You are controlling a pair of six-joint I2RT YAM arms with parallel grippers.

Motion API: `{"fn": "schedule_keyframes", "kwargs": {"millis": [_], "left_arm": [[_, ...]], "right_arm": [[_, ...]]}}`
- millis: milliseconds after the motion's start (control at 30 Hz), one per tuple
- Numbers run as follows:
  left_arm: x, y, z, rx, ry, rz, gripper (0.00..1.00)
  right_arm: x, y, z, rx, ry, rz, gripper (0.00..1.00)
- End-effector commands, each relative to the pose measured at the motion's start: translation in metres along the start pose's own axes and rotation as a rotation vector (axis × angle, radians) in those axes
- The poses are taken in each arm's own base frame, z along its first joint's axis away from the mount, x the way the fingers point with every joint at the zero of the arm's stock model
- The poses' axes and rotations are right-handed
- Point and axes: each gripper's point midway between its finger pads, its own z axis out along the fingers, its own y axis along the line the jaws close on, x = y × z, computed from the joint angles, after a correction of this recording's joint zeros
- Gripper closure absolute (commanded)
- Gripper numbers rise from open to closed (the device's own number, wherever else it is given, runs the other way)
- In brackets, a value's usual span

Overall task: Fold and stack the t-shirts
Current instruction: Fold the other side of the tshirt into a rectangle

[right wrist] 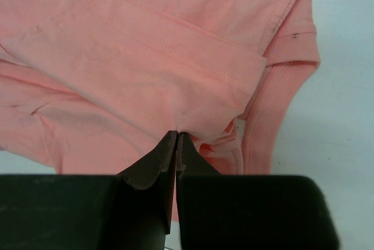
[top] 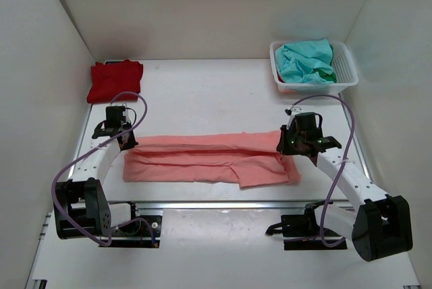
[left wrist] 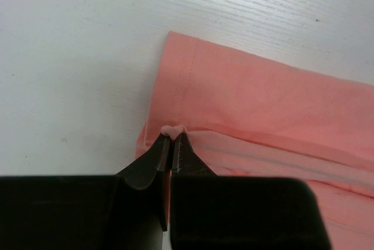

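The salmon-pink t-shirt (top: 209, 159) lies folded lengthwise in a long strip across the table's near middle. My left gripper (top: 126, 142) is shut on its left end; the left wrist view shows a nub of pink cloth pinched at the fingertips (left wrist: 170, 131). My right gripper (top: 286, 146) is shut on its right end, with pink cloth (right wrist: 146, 57) pinched at the tips (right wrist: 177, 136). The deep red t-shirt (top: 115, 80) lies folded at the back left. The teal-green t-shirt (top: 307, 61) is crumpled in the basket.
A white lattice basket (top: 349, 73) stands at the back right corner. White walls enclose the table on the left, back and right. A metal rail runs along the table's near edge (top: 223, 203).
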Motion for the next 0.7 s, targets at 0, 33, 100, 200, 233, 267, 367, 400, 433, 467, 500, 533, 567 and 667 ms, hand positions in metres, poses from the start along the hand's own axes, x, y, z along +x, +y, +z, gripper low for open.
{"fn": "schedule_keyframes", "kwargs": {"millis": [0,33,100,200,233,267,367,400,433,467,500,533,567,667], "left_arm": [[0.003,0.008,-0.004,-0.037,-0.021,-0.006,1.00],[0.000,0.009,-0.004,-0.047,-0.034,-0.007,1.00],[0.003,0.012,-0.004,-0.055,-0.023,-0.018,0.98],[0.008,0.017,-0.004,-0.086,-0.006,-0.034,0.60],[0.005,0.020,-0.006,-0.103,-0.018,-0.055,0.45],[0.006,0.024,-0.006,-0.117,-0.014,-0.074,0.40],[0.001,0.027,-0.010,-0.139,-0.036,-0.119,0.27],[-0.004,0.025,-0.013,-0.130,-0.061,-0.132,0.23],[-0.004,0.023,-0.014,-0.115,-0.063,-0.135,0.22],[-0.011,0.020,-0.016,-0.101,-0.087,-0.150,0.23],[-0.014,0.015,-0.018,-0.080,-0.090,-0.154,0.24],[-0.013,0.011,-0.019,-0.059,-0.081,-0.158,0.23],[-0.016,0.009,-0.019,-0.053,-0.088,-0.162,0.24],[-0.024,-0.005,-0.019,-0.006,-0.096,-0.156,0.27]], "right_arm": [[-0.006,0.003,-0.004,-0.012,-0.052,-0.006,1.00],[-0.005,0.002,-0.005,-0.010,-0.056,0.001,1.00],[0.000,0.003,-0.005,-0.018,-0.051,0.003,1.00],[0.006,0.003,-0.004,-0.026,-0.050,0.006,1.00],[0.010,0.003,-0.004,-0.026,-0.043,0.009,1.00],[0.010,0.004,-0.004,-0.027,-0.046,0.019,1.00],[0.017,0.004,-0.003,-0.035,-0.042,0.013,1.00],[0.020,0.005,-0.002,-0.037,-0.038,0.020,1.00],[0.021,0.005,-0.003,-0.039,-0.037,0.015,1.00],[0.022,0.004,-0.003,-0.038,-0.038,0.021,1.00],[0.023,0.006,-0.003,-0.042,-0.037,0.014,1.00],[0.029,0.004,-0.002,-0.036,-0.022,0.021,1.00],[0.032,0.002,-0.002,-0.034,-0.018,0.025,1.00],[0.045,-0.005,-0.004,0.005,0.025,0.052,1.00]]}}
